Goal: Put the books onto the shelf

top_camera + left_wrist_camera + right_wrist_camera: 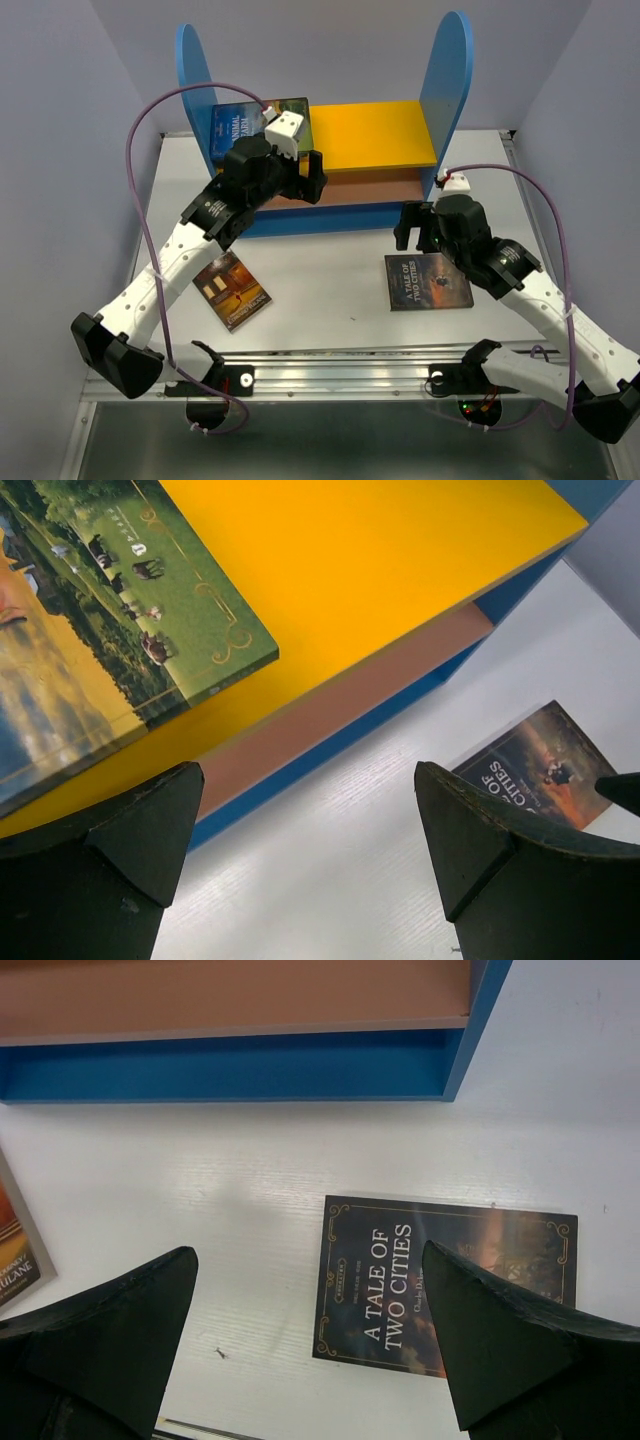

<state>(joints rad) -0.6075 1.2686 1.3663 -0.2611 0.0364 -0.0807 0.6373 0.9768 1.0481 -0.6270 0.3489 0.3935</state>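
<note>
Books are partly shelved: Animal Farm (235,125) lies on the yellow top board (385,130) of the shelf (195,70), but A Tale of Two Cities (430,282) and an orange-brown paperback (232,291) await you on the table (330,290) (left gripper (310,820) and right gripper (310,1310) gape empty).

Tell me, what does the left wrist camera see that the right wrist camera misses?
Only the left wrist view: a green landscape book lying on the orange-yellow top board. Only the right wrist view: the corner of an orange-brown book at the left edge. Both: the A Tale of Two Cities book, plus the brown middle board and blue base.
</note>
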